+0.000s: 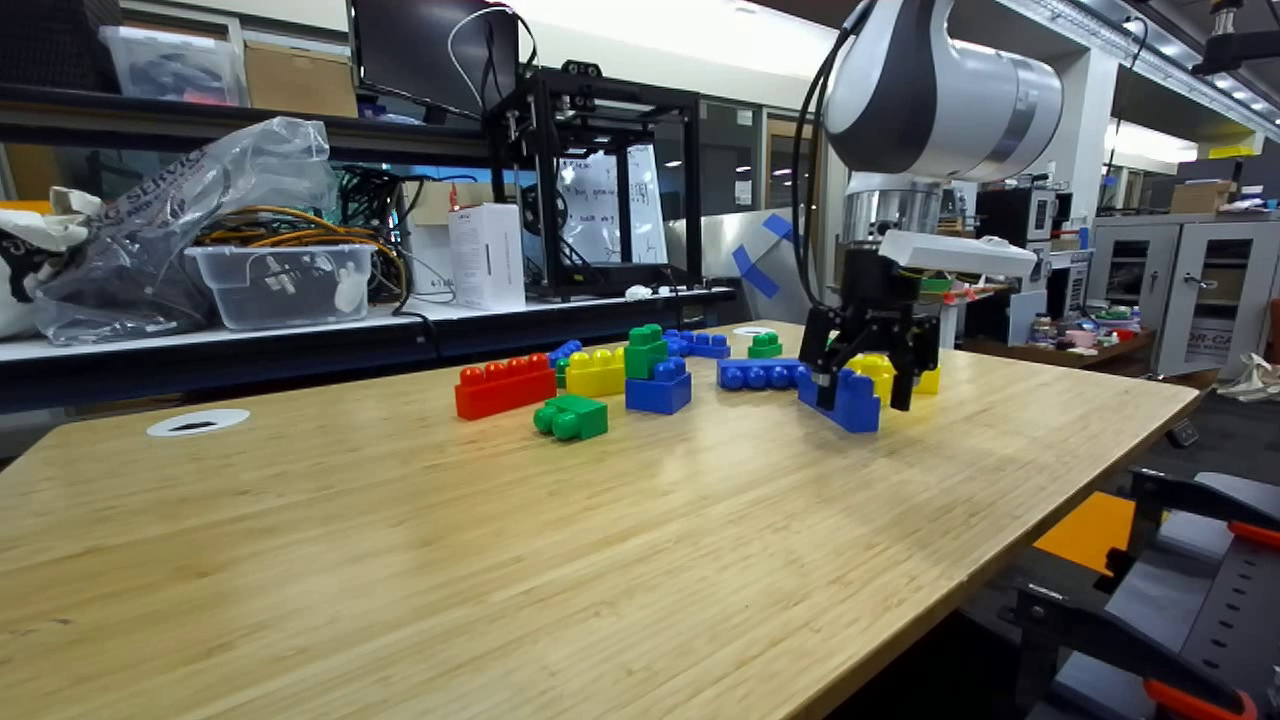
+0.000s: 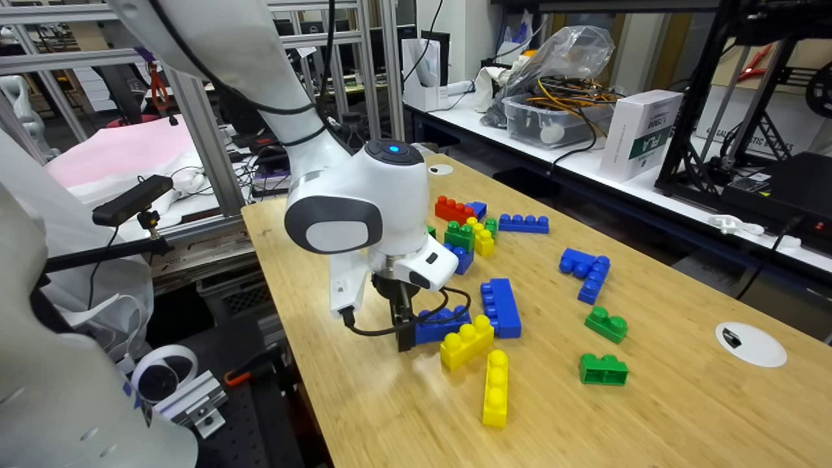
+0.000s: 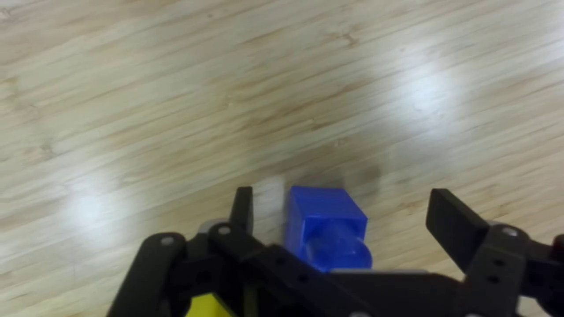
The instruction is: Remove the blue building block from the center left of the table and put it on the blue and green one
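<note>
Pale tabletop (image 1: 450, 550) is stretching under the long blue block (image 1: 856, 404); my gripper (image 3: 343, 213) is straddling it, jaws apart. I'm expecting light, stiff, slick plastic and favouring a pinch on its flat sides.

In an exterior view we're skimming low across the tabletop (image 1: 430, 560); in an exterior view, peering down past the arm (image 2: 354, 175), upper left. Both are catching the bricks (image 1: 655, 394). Wrist view's staring down close, hand (image 3: 346, 220) at bottom.
</note>
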Motion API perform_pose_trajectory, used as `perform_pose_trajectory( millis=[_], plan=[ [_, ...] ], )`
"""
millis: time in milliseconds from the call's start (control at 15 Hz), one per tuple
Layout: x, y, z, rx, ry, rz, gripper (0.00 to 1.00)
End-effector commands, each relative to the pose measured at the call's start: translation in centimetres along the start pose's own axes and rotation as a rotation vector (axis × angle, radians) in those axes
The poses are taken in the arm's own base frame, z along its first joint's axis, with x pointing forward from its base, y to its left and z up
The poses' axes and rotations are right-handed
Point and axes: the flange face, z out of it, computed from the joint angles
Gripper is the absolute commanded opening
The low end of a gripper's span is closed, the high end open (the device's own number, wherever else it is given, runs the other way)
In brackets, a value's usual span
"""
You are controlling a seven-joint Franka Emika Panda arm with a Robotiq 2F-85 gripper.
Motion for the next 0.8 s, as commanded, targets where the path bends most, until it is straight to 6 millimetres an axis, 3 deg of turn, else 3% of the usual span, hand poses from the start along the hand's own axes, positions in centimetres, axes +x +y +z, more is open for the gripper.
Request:
perform_pose_trajectory(
  millis=[0,533,600,733],
  plan=[
    [0.01,0.35,0.24,0.007,0.003,0.013,0.74],
    [0.08,0.34,0.22,0.006,-0.002,0.016,0.17],
    [0.09,0.31,0.17,0.006,-0.001,0.015,0.12],
    [0.13,0.18,-0.11,0.001,0.003,0.002,0.11]
  ],
)
